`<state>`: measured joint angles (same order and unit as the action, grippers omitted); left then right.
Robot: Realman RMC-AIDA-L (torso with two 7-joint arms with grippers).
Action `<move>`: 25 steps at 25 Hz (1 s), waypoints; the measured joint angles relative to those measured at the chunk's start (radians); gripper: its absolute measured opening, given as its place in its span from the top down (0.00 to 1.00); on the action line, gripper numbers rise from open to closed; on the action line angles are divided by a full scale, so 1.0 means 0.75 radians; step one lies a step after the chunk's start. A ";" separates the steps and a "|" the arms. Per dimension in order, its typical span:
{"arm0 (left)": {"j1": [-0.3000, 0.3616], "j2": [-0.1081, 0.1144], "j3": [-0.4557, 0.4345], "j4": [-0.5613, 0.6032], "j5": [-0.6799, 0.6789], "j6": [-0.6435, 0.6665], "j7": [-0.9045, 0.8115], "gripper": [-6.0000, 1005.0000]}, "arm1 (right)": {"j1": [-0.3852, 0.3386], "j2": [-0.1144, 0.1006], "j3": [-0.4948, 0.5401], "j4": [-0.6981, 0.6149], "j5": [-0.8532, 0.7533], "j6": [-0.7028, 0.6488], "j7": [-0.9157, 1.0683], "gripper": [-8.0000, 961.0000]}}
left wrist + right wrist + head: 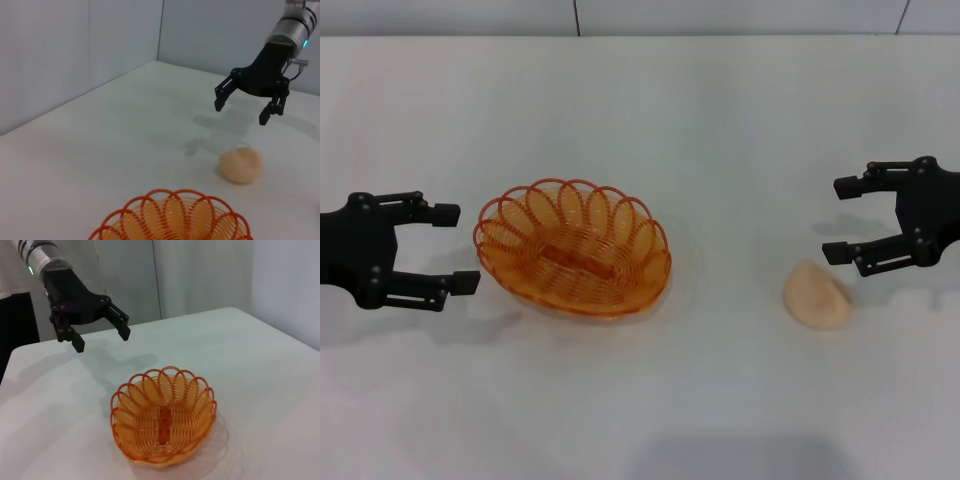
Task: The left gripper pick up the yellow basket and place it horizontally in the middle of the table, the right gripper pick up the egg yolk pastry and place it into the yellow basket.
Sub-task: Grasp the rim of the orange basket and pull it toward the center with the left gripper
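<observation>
Yellow basket (572, 250) work fell first to the left tool (450, 248), which hung just above the table (720, 130) near its left edge, its two black fingers spread wide and holding nothing, their tips pointing at the basket's near end and only a little apart from it. The basket stood upright between the table's middle and that left edge, its long axis slightly skewed to the front edge. Made of thin looped wire or plastic, it looked light and fairly stiff but springy, so a hard squeeze would probably flex it. The scalloped rim nearest the left tool seemed the best place to take hold, one finger inside and one outside a loop; the smooth strands could slip, and a one-ended grip would likely let the far end droop.

Its looks were plain enough: orange-yellow, translucent, oval and shallow, with a darker bar along the floor, and nothing inside it.

The right tool (842, 220) hovered near the right edge, fingers likewise wide apart and empty, just beyond the egg yolk pastry (817, 294) and not touching it. That pastry lay on the table well apart from the basket, a small pale peach dome with a matte skin. It was probably soft and crumbly, so a gentle pinch across its flanks would suit.
</observation>
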<state>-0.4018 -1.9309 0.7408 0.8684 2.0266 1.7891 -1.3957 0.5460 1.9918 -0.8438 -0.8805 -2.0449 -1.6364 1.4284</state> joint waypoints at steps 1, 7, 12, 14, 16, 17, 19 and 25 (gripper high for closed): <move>-0.001 0.000 0.000 0.000 0.000 -0.004 -0.003 0.12 | 0.000 0.001 0.000 0.000 0.000 0.003 -0.001 0.09; -0.008 -0.003 -0.011 0.066 -0.008 -0.008 -0.219 0.12 | -0.005 0.007 0.000 -0.008 -0.002 0.014 -0.003 0.09; -0.019 -0.003 -0.016 0.224 0.009 0.005 -0.625 0.12 | -0.007 0.008 0.000 -0.014 -0.002 0.017 -0.003 0.09; -0.026 0.002 -0.017 0.285 0.034 0.000 -0.791 0.12 | -0.003 0.008 0.000 -0.014 -0.002 0.018 -0.003 0.09; -0.053 0.023 -0.022 0.316 0.078 -0.017 -0.981 0.13 | 0.000 0.008 0.000 -0.014 -0.002 0.019 -0.003 0.09; -0.081 0.039 -0.022 0.319 0.113 -0.026 -1.096 0.13 | 0.001 0.008 0.000 -0.014 -0.002 0.018 -0.004 0.09; -0.122 0.060 -0.021 0.311 0.173 -0.028 -1.203 0.13 | 0.001 0.008 0.000 -0.014 -0.002 0.019 -0.007 0.09; -0.298 0.078 -0.012 0.247 0.488 -0.021 -1.415 0.13 | 0.012 0.008 0.000 -0.014 -0.002 0.025 -0.012 0.09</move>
<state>-0.6256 -1.8725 0.7319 1.0533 2.3927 1.7734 -2.4572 0.5554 1.9981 -0.8436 -0.8913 -2.0462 -1.6174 1.4197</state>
